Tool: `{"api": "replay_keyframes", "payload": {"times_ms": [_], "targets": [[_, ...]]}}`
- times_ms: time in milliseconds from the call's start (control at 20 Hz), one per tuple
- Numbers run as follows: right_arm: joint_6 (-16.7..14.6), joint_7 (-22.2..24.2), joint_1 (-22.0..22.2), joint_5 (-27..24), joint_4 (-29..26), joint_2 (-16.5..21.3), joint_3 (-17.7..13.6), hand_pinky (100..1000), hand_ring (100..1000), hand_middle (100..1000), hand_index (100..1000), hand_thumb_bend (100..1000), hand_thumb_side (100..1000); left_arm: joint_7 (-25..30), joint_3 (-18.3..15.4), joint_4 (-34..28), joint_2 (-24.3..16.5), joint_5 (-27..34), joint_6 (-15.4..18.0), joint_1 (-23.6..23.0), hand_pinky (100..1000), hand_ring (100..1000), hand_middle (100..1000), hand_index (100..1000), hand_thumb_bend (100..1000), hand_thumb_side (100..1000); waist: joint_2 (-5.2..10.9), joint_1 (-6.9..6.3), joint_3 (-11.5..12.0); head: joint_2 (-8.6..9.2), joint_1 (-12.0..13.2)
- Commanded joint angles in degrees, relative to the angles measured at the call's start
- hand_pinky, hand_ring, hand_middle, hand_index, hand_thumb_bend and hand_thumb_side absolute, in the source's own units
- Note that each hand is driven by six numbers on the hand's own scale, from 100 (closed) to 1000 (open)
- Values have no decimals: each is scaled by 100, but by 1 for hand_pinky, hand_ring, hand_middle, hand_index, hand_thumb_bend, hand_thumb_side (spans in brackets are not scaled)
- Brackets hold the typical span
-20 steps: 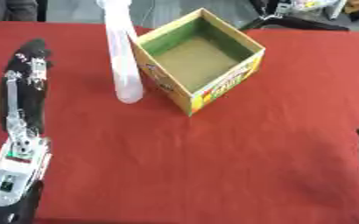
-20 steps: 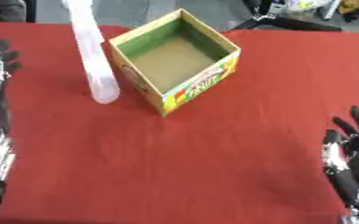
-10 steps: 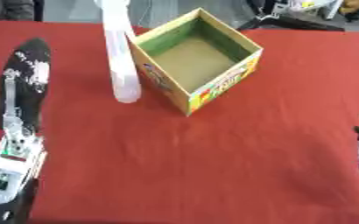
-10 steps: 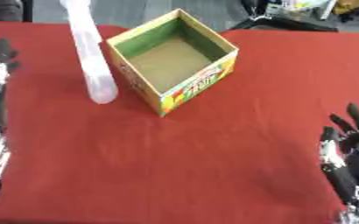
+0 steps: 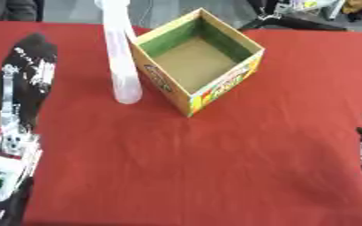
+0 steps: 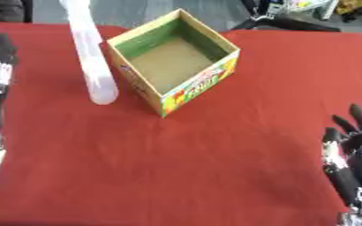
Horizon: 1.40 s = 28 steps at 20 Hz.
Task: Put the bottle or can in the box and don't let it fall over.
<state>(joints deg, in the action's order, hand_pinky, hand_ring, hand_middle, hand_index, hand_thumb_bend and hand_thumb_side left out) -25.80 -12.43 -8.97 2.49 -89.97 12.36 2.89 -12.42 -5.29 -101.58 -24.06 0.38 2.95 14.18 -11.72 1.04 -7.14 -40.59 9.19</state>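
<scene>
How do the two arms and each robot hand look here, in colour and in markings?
The left robot hand is black with small white speckles. Behind it, the left forearm carries a pale silver-white casing with a small green mark. The right robot hand is also black, with slim dark fingers and pale silver parts along them. No loose cables show on either arm.

The table (image 5: 215, 167) wears a deep red cloth all over. At about twelve o'clock sits the box (image 5: 215, 90), its outer walls yellow with green, red and orange print, its inner walls green and its floor plain brown. At eleven o'clock the bottle (image 5: 121, 57) is pale, translucent whitish-lilac. The left hand (image 5: 26, 75), at nine o'clock, is black flecked with silver-white. The right hand (image 6: 352, 154), at four o'clock, is black with silvery strips.
</scene>
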Motion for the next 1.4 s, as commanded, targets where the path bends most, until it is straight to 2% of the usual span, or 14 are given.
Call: {"api": "replay_keyframes", "payload": {"times_ms": [50,400,700,1000,1400], "targets": [[12,9,-30,10,-93,79,1,800,890,1000,954,100,470,264,137,164,-500,87,-86,220,837,852,861,803,483,610,111,-14,-32,72,7],[6,44,-30,-13,-70,67,37,800,890,1000,954,100,470,829,554,1381,-1020,432,97,897,832,859,875,823,502,641,129,-24,-129,58,63],[2,65,-36,-28,-66,54,54,800,890,1000,954,100,470,1216,836,2243,-1022,608,513,1350,826,862,878,825,520,646,132,-13,-185,73,85],[4,85,-36,-42,-68,49,68,800,890,1000,954,100,470,1451,1050,2731,-973,497,697,1626,825,867,884,838,566,651,137,6,-213,75,111],[9,105,-37,-59,-70,37,81,801,890,1000,954,100,470,1595,1260,3000,-867,247,903,1844,834,883,897,853,623,646,129,31,-244,86,145]]}}
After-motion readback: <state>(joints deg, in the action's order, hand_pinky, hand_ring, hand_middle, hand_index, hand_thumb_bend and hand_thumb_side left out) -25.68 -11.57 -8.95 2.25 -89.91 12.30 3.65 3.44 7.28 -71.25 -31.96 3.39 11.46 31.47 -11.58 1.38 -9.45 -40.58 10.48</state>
